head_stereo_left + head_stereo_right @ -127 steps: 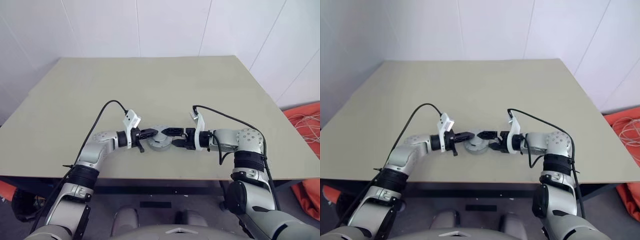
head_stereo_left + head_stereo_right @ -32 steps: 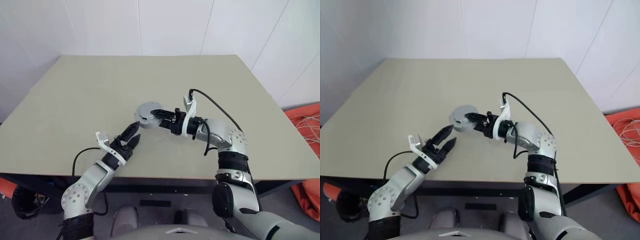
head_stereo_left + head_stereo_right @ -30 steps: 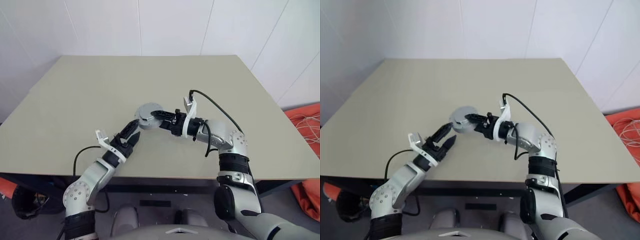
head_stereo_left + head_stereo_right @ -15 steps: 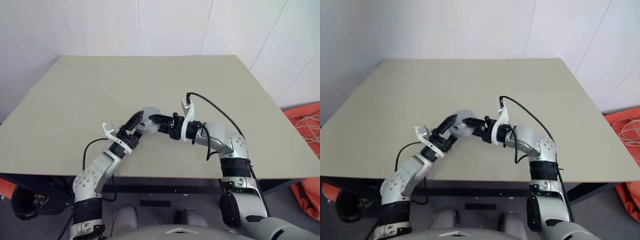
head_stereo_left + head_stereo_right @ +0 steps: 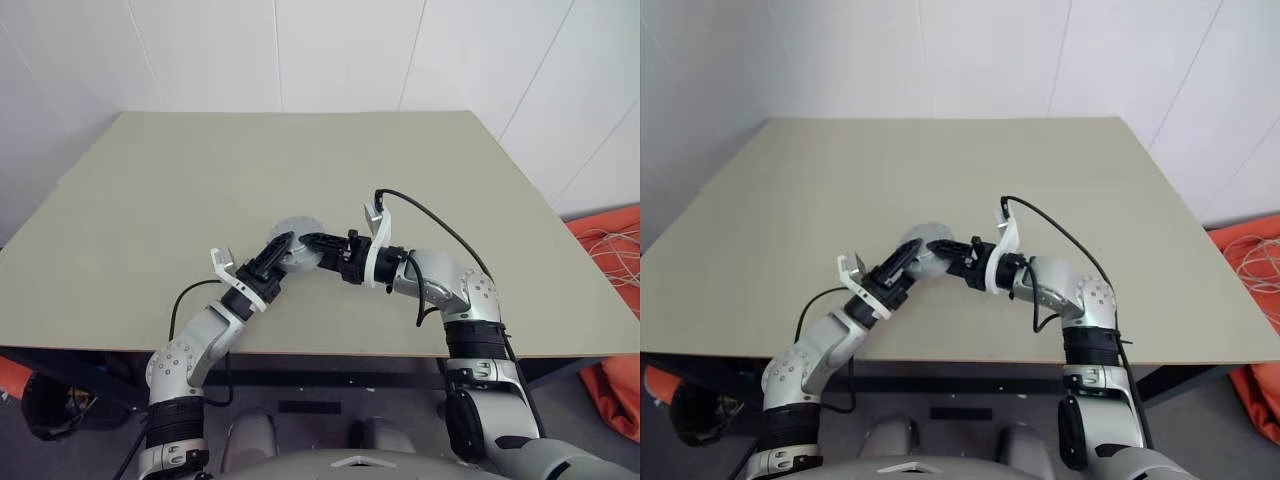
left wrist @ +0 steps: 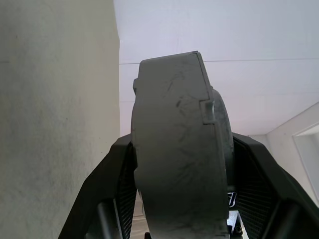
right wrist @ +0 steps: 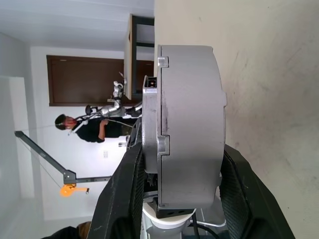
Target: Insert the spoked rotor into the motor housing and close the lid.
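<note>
Housing-wise, the big change from about a second back is that the left gripper (image 5: 281,246) was hanging wide open short of the part, and now it has come in and both its fingers (image 6: 112,179) sit against the motor housing (image 5: 297,240), one on each flat face, pretty much clamped on it. The right gripper (image 5: 311,243) hasn't budged: half-open jaws still pinching the same housing from the other side, fingers (image 7: 124,194) hugging both faces. So the puck is held up off the table (image 5: 150,200) between the two claws, roughly mid-table near the front edge. The lid (image 7: 150,124) looks shut against the housing, seam visible in the right wrist view; can't see the rotor, so it's presumably inside or hidden. Count: one housing, one lid, two grippers, one table. Also one person (image 7: 92,127) way back in the room behind the right wrist shot.
</note>
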`<state>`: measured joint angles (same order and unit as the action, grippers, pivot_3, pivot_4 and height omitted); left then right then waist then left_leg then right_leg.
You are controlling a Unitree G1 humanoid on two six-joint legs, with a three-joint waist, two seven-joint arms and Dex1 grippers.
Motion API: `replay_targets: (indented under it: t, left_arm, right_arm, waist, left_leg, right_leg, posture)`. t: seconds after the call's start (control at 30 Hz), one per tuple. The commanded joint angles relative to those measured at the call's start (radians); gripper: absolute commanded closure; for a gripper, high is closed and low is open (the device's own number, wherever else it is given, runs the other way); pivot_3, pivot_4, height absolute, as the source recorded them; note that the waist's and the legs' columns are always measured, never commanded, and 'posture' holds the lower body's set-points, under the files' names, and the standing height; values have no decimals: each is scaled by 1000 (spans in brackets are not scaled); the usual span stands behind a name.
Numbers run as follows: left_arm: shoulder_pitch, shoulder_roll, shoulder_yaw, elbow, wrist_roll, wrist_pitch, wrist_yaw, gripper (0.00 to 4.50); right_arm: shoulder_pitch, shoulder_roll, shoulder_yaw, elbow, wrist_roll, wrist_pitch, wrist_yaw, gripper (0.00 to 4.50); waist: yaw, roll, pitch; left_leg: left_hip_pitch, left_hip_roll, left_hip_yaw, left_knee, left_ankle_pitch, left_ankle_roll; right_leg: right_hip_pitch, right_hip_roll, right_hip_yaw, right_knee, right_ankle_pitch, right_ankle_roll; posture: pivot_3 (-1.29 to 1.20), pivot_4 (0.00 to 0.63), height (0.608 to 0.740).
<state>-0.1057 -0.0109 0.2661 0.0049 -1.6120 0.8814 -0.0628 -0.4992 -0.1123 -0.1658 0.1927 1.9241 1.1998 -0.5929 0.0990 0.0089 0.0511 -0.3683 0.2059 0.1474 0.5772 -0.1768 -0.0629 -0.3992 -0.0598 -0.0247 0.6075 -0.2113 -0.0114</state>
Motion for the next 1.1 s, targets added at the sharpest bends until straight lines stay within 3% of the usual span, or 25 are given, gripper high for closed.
replay_targets:
  t: [0.03,0.2,0.43,0.47,0.73,1.1]
  left_arm:
    - [10,6,-3,-33,-3,1,-9,2215]
    - [17,-1,1,-45,-10,-10,-25,2215]
    - [21,-5,0,-63,-16,-19,-22,2386]
    - [20,-7,1,-64,-16,-23,-22,2386]
    - [10,-27,34,-105,30,-116,-6,2386]
    - [-58,-82,130,-110,318,-464,88,2387]
  right_arm:
    - [-30,2,-6,-71,48,-24,39,2516]
    - [-27,-14,1,-62,48,-56,36,2516]
    - [-20,-37,21,-64,48,-86,40,103]
    - [-20,-44,26,-59,45,-98,34,0]
    - [0,-84,-22,30,-239,-259,32,0]
    - [-6,-52,-40,8,-337,-207,148,0]
  waist:
    - [0,0,0]
    - [0,0,0]
    - [0,0,0]
    - [0,0,0]
    - [0,-2,-1]
    - [-2,-4,-1]
  left_leg:
    - [0,0,0,0,0,0]
    - [0,0,0,0,0,0]
    - [0,0,0,0,0,0]
    - [0,0,0,0,0,0]
    - [0,0,0,2,0,0]
    - [-1,0,0,2,0,0]
  right_leg:
    - [0,0,0,0,0,0]
    - [0,0,0,0,0,0]
    - [1,-1,0,0,0,0]
    - [1,-1,0,0,0,0]
    - [1,-1,0,0,0,1]
    - [1,0,0,0,1,1]
  posture:
    - [0,0,740]
    - [0,0,740]
    - [0,0,740]
    - [0,0,740]
    - [0,0,740]
    - [0,0,740]
